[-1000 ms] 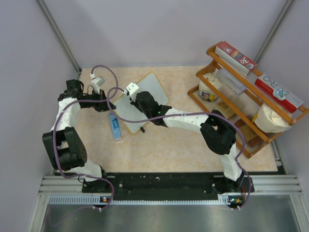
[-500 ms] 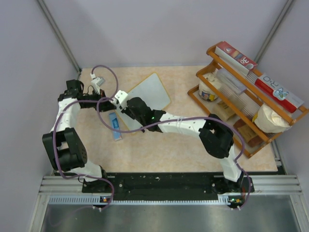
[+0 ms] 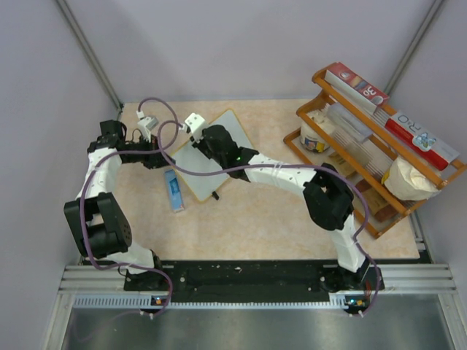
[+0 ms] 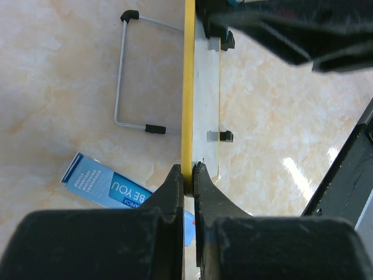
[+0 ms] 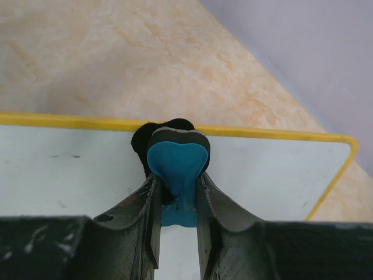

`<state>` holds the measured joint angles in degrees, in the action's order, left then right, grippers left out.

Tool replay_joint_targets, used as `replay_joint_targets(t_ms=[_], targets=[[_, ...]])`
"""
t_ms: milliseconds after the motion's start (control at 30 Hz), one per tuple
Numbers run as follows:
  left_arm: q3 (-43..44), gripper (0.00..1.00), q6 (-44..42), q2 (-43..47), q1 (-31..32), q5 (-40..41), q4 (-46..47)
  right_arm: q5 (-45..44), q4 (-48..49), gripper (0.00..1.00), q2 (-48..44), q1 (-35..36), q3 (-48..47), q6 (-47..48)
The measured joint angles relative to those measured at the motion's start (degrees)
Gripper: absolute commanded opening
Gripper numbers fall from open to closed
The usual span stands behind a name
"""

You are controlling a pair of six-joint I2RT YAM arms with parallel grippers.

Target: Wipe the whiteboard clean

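Your left gripper [image 4: 187, 175] is clamping its two fingers narrowly onto the yellow frame of the whiteboard [image 4: 207, 87], gripping it at one edge so the board is showing edge-on in the left wrist view. Your right gripper [image 5: 176, 192] is squeezing one eraser [image 5: 176, 160], a blue block with a black pad, and is pressing that pad against the board face close to the far frame.

You are working with two grippers, one whiteboard, one eraser and one hand cream box. From above, the left gripper [image 3: 162, 157] is sitting at the board's left side and the right gripper [image 3: 201, 138] is lying over its upper left part.

The whiteboard [image 3: 235, 133] is lying at the middle-left of the table [image 3: 255, 219], turned at an angle. Its white face is looking nearly clean, with only a few faint dark specks showing in the right wrist view [image 5: 70, 175]. Its corners are rounded, and two little black feet are sticking out along one side.

One bent wire stand [image 4: 154, 129] with black tips is fixed to the underside of the board. The blue hand cream box [image 4: 111, 188] is resting just near the left gripper, and you are reading "BE YOU" on it. One wooden rack [image 3: 379, 232] is standing at the right.
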<state>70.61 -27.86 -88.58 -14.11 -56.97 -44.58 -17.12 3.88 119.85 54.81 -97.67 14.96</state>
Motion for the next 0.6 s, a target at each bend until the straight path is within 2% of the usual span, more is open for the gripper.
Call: replay_joint_targets(t_ms=[600], targets=[[0.0, 0.0, 0.35, -0.04, 0.0, 0.94, -0.52, 0.22, 4.5, 0.0, 2.54, -11.3, -0.76, -0.02]])
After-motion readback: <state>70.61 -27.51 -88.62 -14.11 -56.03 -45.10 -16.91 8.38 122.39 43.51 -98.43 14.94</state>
